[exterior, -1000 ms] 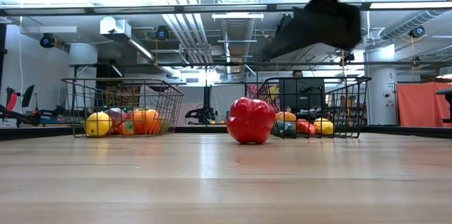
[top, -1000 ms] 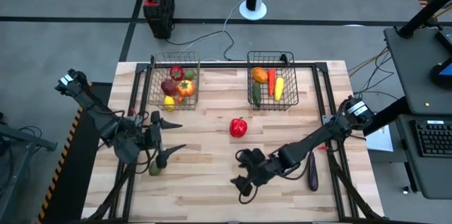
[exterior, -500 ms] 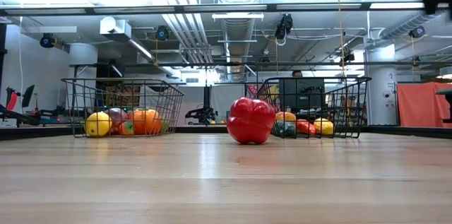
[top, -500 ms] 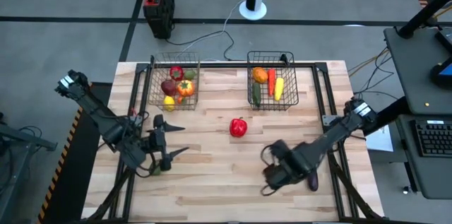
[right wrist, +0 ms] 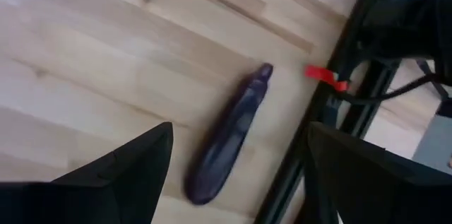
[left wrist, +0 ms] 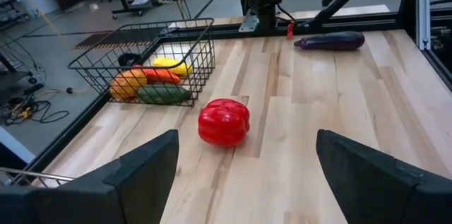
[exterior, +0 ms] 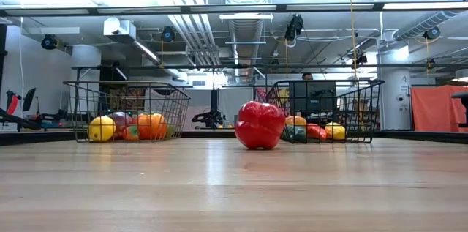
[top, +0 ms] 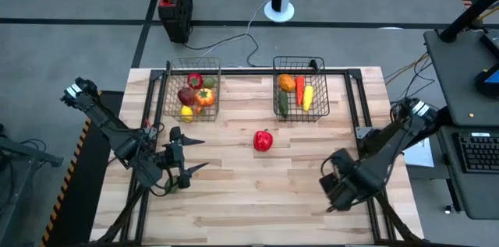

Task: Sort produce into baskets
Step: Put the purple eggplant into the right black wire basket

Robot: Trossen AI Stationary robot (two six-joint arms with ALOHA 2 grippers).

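Eggplant lies flat on the tabletop by its right edge, beneath the right gripper, between the spread fingers and apart from both. Left gripper hovers open near the left edge, facing the red pepper at mid-table. Both baskets hold produce.

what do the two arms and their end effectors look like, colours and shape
Both arms are dark, nearly black, built of slim jointed segments with small pale patches at each shoulder. The left end effector carries two pointed, dark tapered fingers. The right end effector has the same broad, flat matte black fingers. Bright markings show on both arms.
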